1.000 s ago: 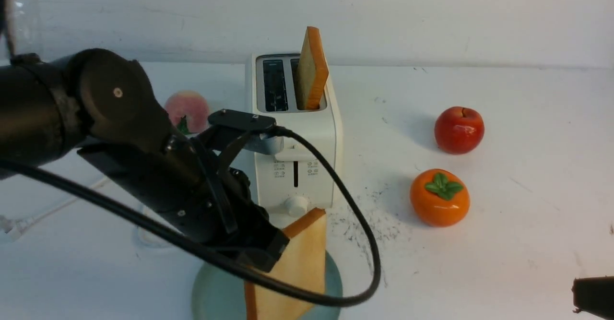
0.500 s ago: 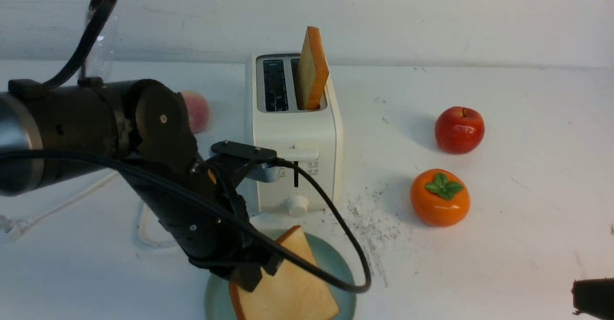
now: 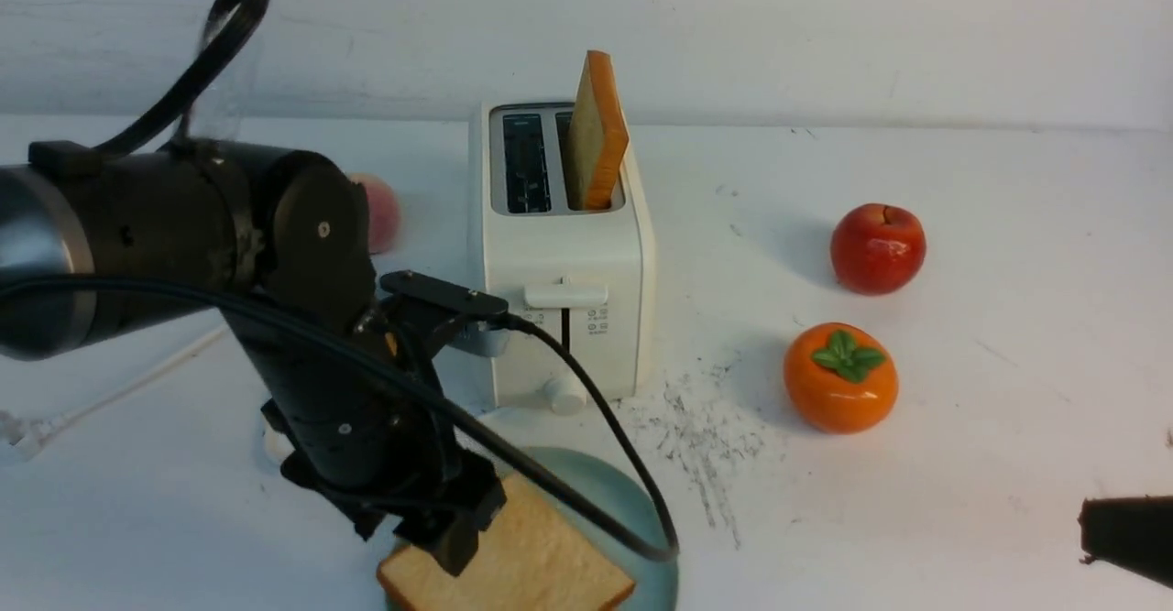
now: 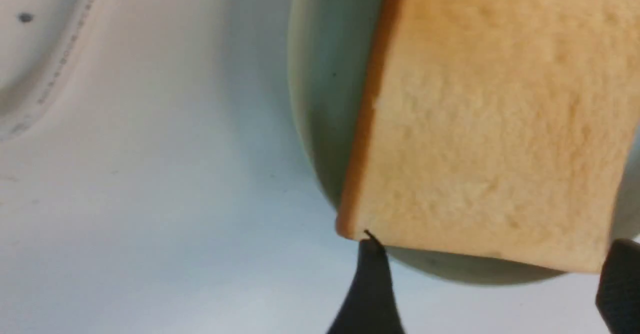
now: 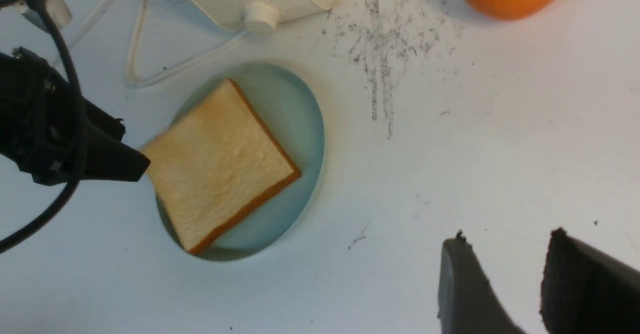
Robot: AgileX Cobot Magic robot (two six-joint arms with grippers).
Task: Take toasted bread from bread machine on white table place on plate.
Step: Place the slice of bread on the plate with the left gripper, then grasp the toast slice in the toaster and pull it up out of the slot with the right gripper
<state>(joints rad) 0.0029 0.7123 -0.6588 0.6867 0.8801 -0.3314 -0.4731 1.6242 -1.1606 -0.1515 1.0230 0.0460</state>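
We saw a plain white wall (image 3: pixel 825 25) at the back, faintly smudged; it met the white table (image 3: pixel 1008 364) along a straight greyish seam; the tabletop was broad, matte and lightly scuffed; dark grey scratch marks (image 3: pixel 706 437) sat near its middle; the light was soft and even, shadows pale and blurred.

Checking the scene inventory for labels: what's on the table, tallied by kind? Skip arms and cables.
toast: 2 (flat slice, upright slice)
plate: 1
toaster: 1
fruit: 3 (peach, partly hidden by the arm; apple; persimmon)
total: 7
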